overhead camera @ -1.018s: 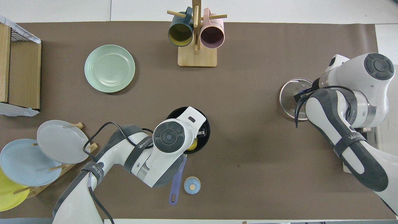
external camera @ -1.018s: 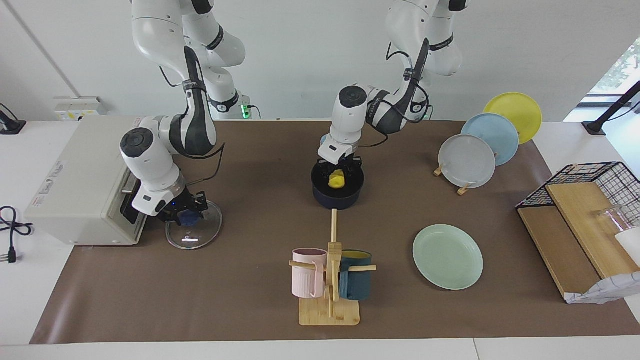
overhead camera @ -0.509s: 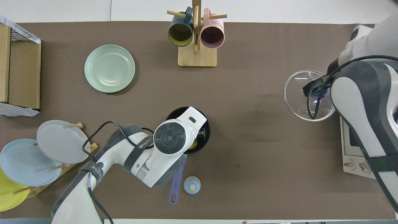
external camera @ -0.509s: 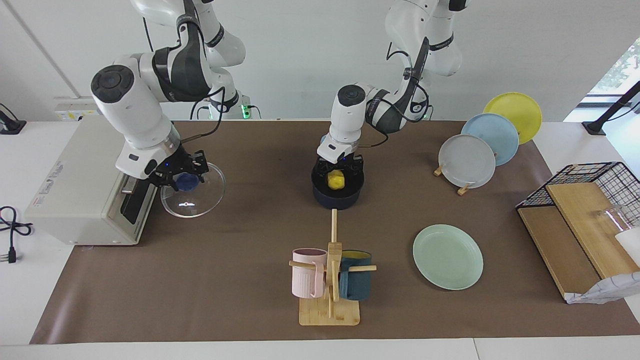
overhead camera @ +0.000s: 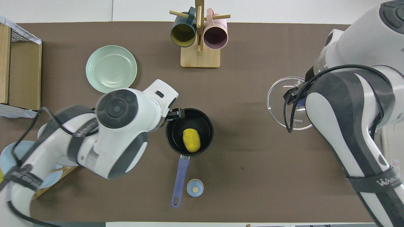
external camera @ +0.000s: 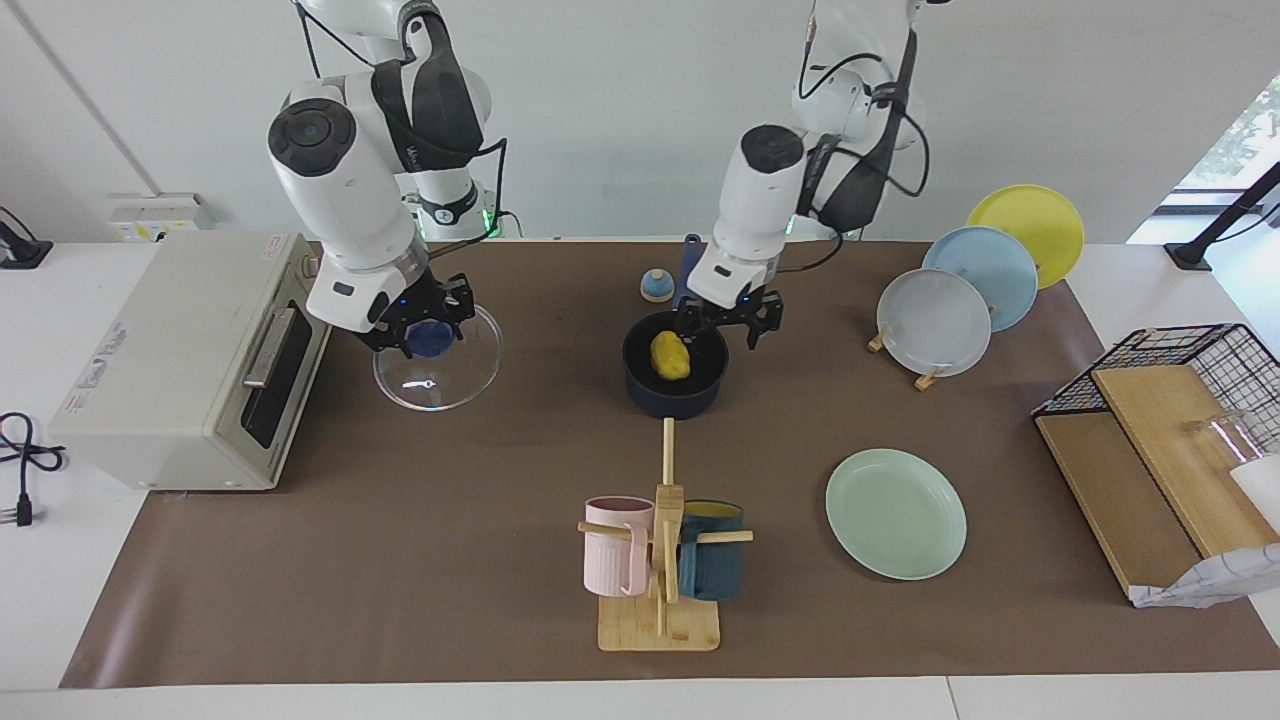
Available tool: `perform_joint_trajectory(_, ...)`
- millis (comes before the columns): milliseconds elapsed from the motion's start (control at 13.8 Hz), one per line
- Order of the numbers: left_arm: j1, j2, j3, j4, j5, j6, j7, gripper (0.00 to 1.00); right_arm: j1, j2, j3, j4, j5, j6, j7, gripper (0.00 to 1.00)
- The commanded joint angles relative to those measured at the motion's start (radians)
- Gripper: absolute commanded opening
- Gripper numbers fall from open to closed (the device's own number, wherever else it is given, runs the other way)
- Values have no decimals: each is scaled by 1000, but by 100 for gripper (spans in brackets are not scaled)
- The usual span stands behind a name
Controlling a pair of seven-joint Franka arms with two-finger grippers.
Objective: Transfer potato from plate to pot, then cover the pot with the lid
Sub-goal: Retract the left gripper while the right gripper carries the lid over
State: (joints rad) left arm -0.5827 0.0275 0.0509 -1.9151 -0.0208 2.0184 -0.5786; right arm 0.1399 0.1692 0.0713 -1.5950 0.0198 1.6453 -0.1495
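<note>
My right hand (external camera: 420, 330) is clamped on the blue knob of the glass lid (external camera: 437, 361), holding it in the air over the brown mat toward the right arm's end of the tabletop, just beside the toaster oven (external camera: 185, 355). My left hand (external camera: 728, 320) hangs with its fingers spread and nothing between them, over the rim of the pot (external camera: 675, 375) on the side toward the left arm's end. The potato (external camera: 671, 354) lies inside the pot, whose long blue handle (overhead camera: 180, 179) points back toward me. The mint-green plate (external camera: 896, 512) sits bare, farther from me than the pot and toward the left arm's end.

Between the held lid and the pot the mat is open. A small blue-topped dome (overhead camera: 195, 187) sits just beside the pot handle, close to my edge of the tabletop. A wooden mug tree (external camera: 660, 560) holding a pink mug (external camera: 615, 545) and a dark teal mug (external camera: 712, 562) stands near the edge farthest from me, in line with the pot. A rack with grey (external camera: 934, 322), light blue (external camera: 981, 277) and yellow (external camera: 1026, 230) plates standing upright sits toward the left arm's end, with a wire basket and wooden boards (external camera: 1165, 460) at that end's edge.

The lid's glass carries small lettering, partly hidden, ending in "ONKA". My right arm's strap reads "WANA", cut off at the frame edge.
</note>
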Motion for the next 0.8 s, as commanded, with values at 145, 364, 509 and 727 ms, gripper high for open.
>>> perform_joint_trajectory(145,288,-70,0,201,5,-332,355,100,148,-5,4,4,9,65,281,0)
perform_joint_trajectory(364,421,-90,-3,206,7,-360,540,100,277,7,5,10,20,115,519,0)
perform_joint_trajectory(509,449,-93,-2,212,13,-397,572,100,343,27,5,7,20,168,599,0)
perform_joint_trajectory(727,455,-95,0,238,18,-460,574,100,398,56,5,-2,22,276,675,0)
